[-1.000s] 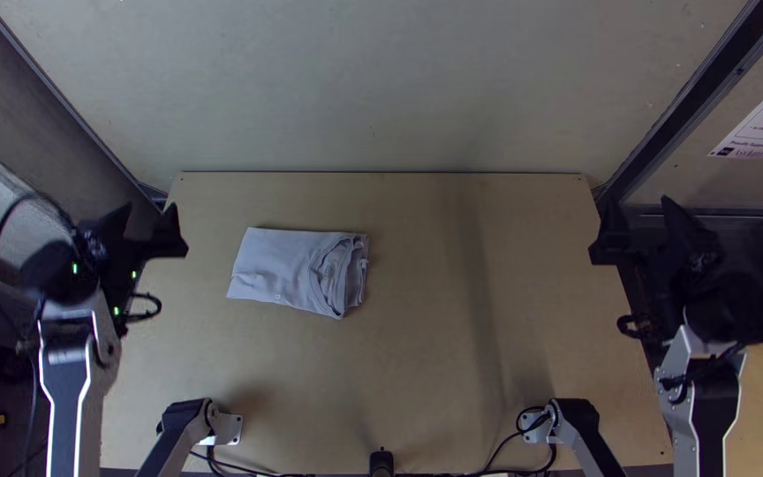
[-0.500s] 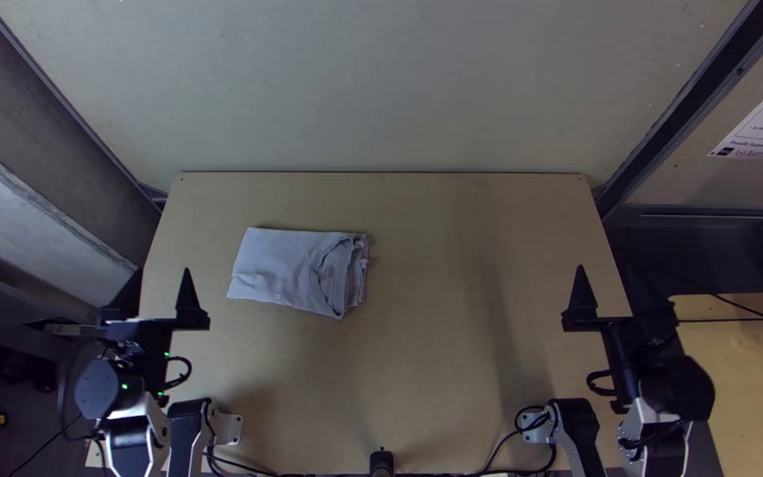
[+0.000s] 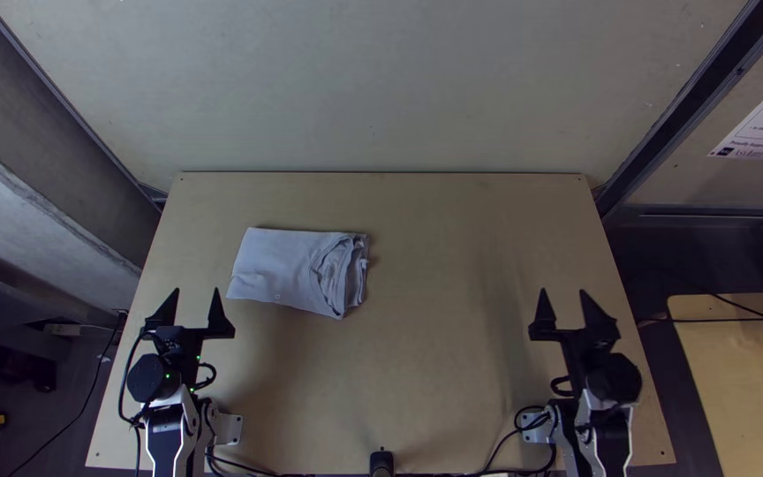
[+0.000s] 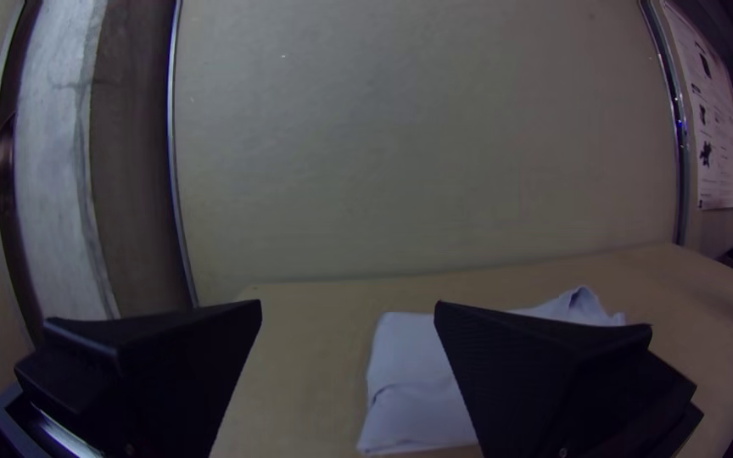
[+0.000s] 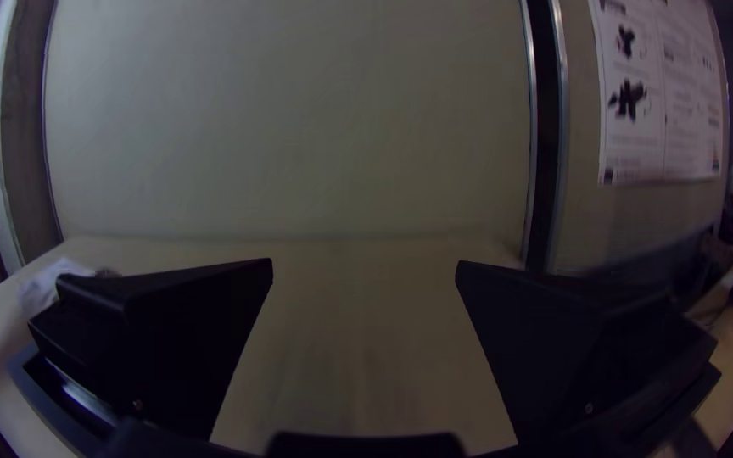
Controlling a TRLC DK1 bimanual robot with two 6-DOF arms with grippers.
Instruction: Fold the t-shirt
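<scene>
On the smooth, pale wooden table (image 3: 434, 309), toward its far left corner, the soft light-grey t-shirt (image 3: 275, 265) lies folded into a flat, four-sided bundle, its left end fairly smooth, its right end rumpled in curved layers. Dark cables (image 3: 501, 450) trail along the near edge. The bundle's long axis runs roughly along the far edge; the left gripper (image 3: 196, 293) and right gripper (image 3: 564, 293) are spread wide, both empty.
</scene>
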